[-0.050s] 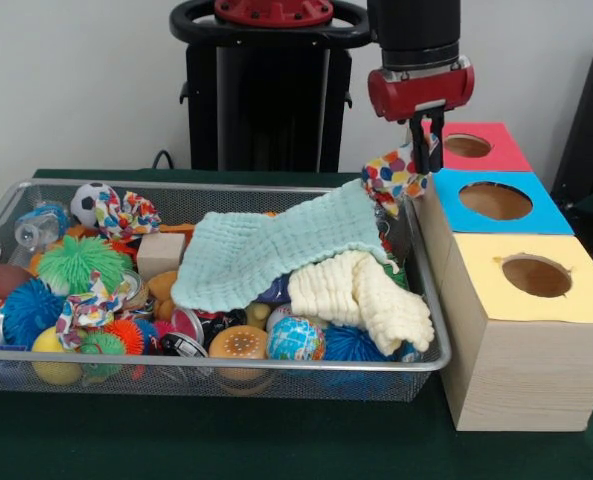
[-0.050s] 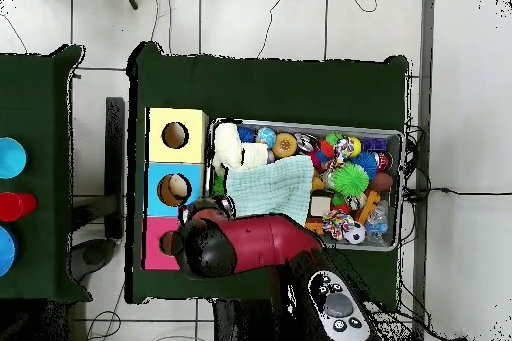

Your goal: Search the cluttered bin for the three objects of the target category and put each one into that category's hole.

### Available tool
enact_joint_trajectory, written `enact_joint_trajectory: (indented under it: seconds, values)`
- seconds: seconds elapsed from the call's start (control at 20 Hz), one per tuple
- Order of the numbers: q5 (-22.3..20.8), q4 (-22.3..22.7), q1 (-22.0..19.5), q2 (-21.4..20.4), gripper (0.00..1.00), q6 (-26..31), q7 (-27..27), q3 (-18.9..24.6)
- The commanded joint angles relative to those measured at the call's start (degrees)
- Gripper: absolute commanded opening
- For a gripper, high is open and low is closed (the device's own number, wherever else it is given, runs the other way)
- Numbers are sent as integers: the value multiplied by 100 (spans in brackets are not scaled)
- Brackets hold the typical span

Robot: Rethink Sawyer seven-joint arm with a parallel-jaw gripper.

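Presently, contents as follows.

Gripper: black fingers below a red wrist, closed on a polka-dot fabric piece, white with coloured dots. The piece hangs at the wire bin's far right corner, lifted above the other contents and just beside the blue box, not over any hole.

Wire bin: silver mesh, standing on the dark green surface.

Bin contents, cloth: a pale mint cloth draped across the middle; a cream cloth folded beneath its right end; two further dotted fabric pieces, one at the far left beside a small soccer ball, one lower left over the front toys.

Bin contents, other: a green spiky ball, a blue spiky ball, a wooden block, a globe-printed ball, a burger-shaped toy, a yellow ball at the front left, a clear bottle at the far left.

Boxes: three wooden boxes in a row, touching the bin's right side. Each top carries one round hole. Nearest, yellow top; middle, blue top; farthest, red top. In the overhead view the arm covers much of the red box.
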Motion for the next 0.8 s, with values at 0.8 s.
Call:
enact_joint_trajectory:
  seconds: [0.8]
  values:
    - [715,-1192,545,-325,0,1206,675,107]
